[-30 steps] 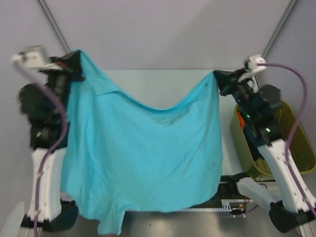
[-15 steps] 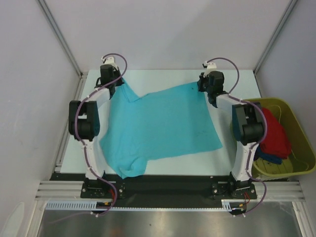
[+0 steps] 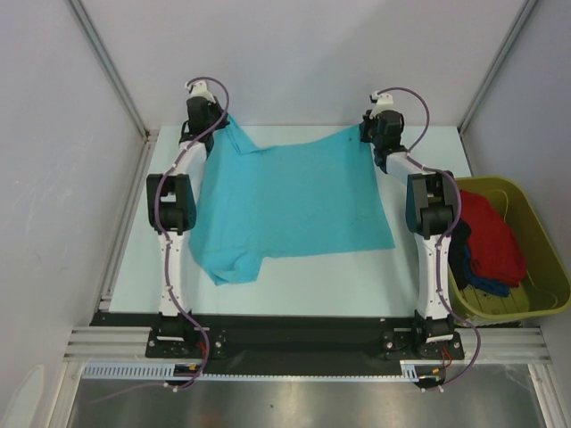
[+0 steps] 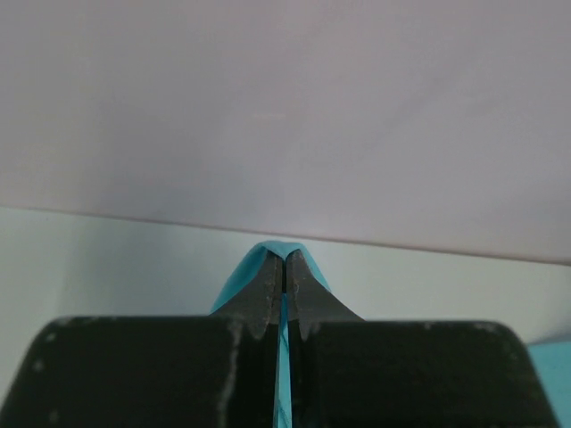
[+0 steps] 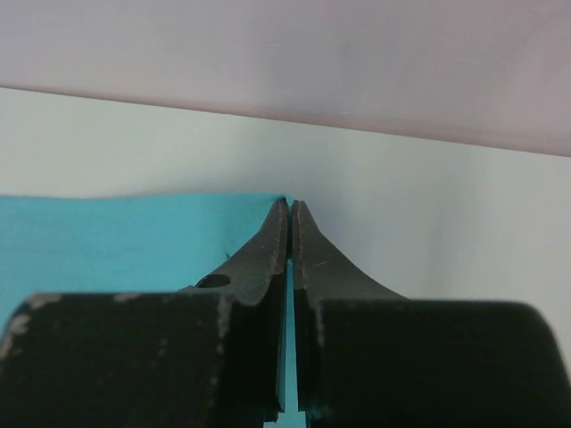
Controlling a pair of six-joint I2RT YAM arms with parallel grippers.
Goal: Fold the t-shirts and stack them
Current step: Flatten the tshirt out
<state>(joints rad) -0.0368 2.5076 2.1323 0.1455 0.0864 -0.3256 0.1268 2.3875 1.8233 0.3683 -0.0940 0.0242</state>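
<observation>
1. Where the table [image 3: 294, 285] meets the back wall, both arms reach far forward, one at each far corner of the turquoise t-shirt [image 3: 294, 201].
2. Left gripper [image 3: 214, 125]: fingers clenched on a peak of the cloth; its wrist view shows a thin turquoise sliver pinched between the tips [image 4: 284, 259], with more cloth [image 4: 239, 283] draping away on the right.
3. Right gripper [image 3: 365, 133]: likewise clamped on the shirt's far right corner [image 5: 291, 207], with flat cloth [image 5: 116, 241] spreading to its left.
4. Turquoise t-shirt, position: spread on the table between the arms, mostly flat. The near left part is bunched into a lump, and a flap is turned over near the left gripper.
5. Other stock: a red shirt [image 3: 486, 236] and a dark blue shirt [image 3: 473, 278] heaped in the olive tub [image 3: 546, 259] on the right, not yet folded.
6. Risk, slippage: each grip holds only a narrow pinch, so any further pull apart could draw a corner free.
7. Risk, skew: if one side lets go first, the far edge may spring back crooked.
8. Risk, creases: the bunched near left part would likely be folded in unless it is smoothed first.
</observation>
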